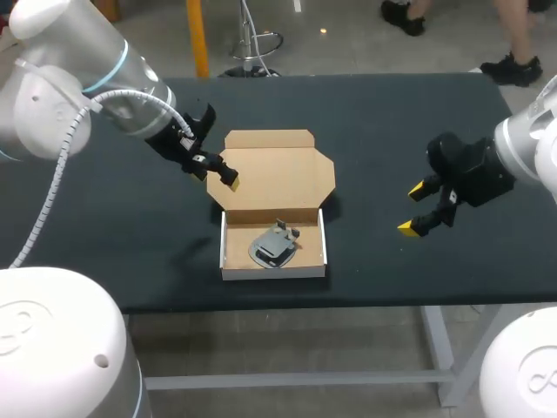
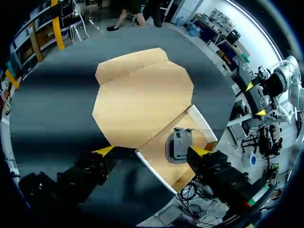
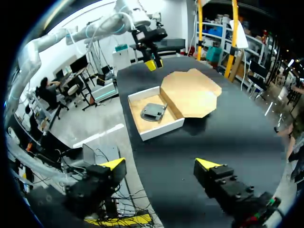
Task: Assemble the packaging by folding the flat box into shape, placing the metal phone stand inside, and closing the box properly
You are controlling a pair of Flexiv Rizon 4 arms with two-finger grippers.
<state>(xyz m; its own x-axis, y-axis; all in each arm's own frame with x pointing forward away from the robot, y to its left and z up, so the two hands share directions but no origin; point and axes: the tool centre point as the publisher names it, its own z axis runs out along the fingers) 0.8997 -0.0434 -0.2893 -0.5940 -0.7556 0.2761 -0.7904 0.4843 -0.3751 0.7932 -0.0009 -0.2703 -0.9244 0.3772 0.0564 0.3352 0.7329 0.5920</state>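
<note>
Brown cardboard, white on the outside: the box [image 1: 272,272] is folded into a shallow tray. It sits about midway along the bench [image 1: 392,113], close to the near edge. The walls stand upright on every side that I can see.

The metal phone stand [image 1: 275,244] lies inside the tray, folded flat and roughly central on the tray floor.

The lid [image 1: 278,178] is hinged on the tray's far wall and lies open, laid back toward the far edge of the bench. Its tuck flap [image 1: 270,138] is at the far end and not yet bent.

My left gripper [image 2: 152,151] hangs over the lid's left corner, just beside the hinge. Its fingers are spread wide. The wrist view shows one yellow tip on each side of that corner of the box, and I cannot see either tip pressing on the card. It holds nothing.

My right gripper [image 1: 412,209] hovers over bare bench toward the right edge, well apart from the box. Its fingers are wide apart and it is empty.

Progress, by my judgement:
- Done: the tray is folded and the stand is placed.
- Left: swing the lid over the tray, bend the tuck flap and seat it inside the front wall.
- Next move: the left arm looks placed to start the lid, and the right could steady the tray.
- Risk: the light tray may slide, or the flap may catch on the stand.
</note>
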